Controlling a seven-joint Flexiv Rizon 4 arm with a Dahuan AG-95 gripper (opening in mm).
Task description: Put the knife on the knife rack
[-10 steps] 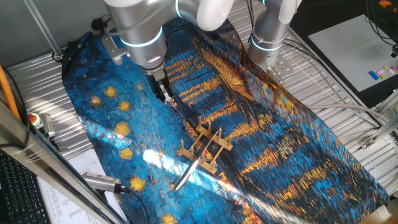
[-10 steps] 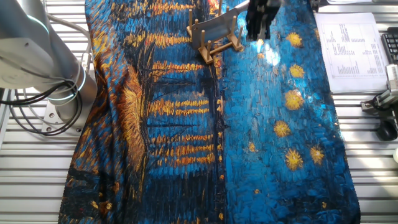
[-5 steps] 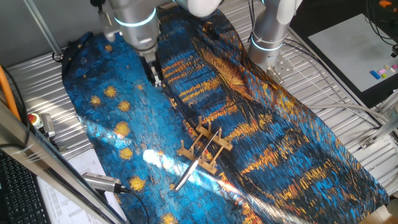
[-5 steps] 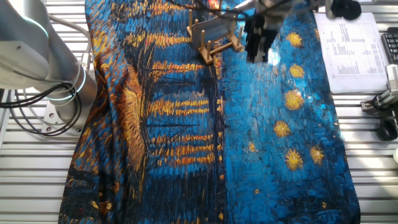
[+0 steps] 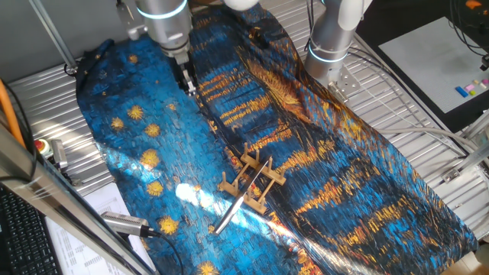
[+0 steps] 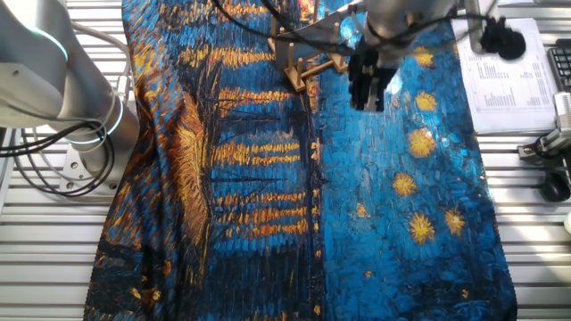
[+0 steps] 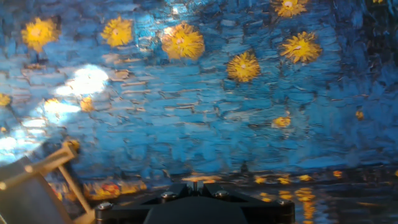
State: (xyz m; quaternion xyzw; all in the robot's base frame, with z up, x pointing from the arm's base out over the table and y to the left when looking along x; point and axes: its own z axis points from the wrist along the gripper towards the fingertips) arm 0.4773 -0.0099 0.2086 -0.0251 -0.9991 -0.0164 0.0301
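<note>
The knife point(image 5: 243, 197) lies slanted in the light-brown wooden knife rack point(image 5: 261, 179), blade among the pegs and handle sticking out toward the near cloth edge. In the other fixed view the rack point(image 6: 308, 61) holds the grey blade point(image 6: 317, 34) at the top edge. My gripper point(image 5: 186, 79) hangs well away from the rack, over the blue starry part of the cloth, and holds nothing. Its dark fingers point(image 6: 368, 89) stand close together. The hand view shows the gripper point(image 7: 194, 184) at the bottom, with the rack point(image 7: 61, 163) and the blade point(image 7: 25, 198) at lower left.
A blue and orange painted cloth point(image 5: 321, 160) covers the table. The arm's base point(image 5: 330, 42) stands at the back. A red button point(image 5: 40, 145), printed sheets point(image 6: 504, 67) and a metal tool point(image 5: 126, 224) lie off the cloth on the slatted table.
My gripper has drawn back from the rack across the blue cloth. The knife stays in the rack, unmoved.
</note>
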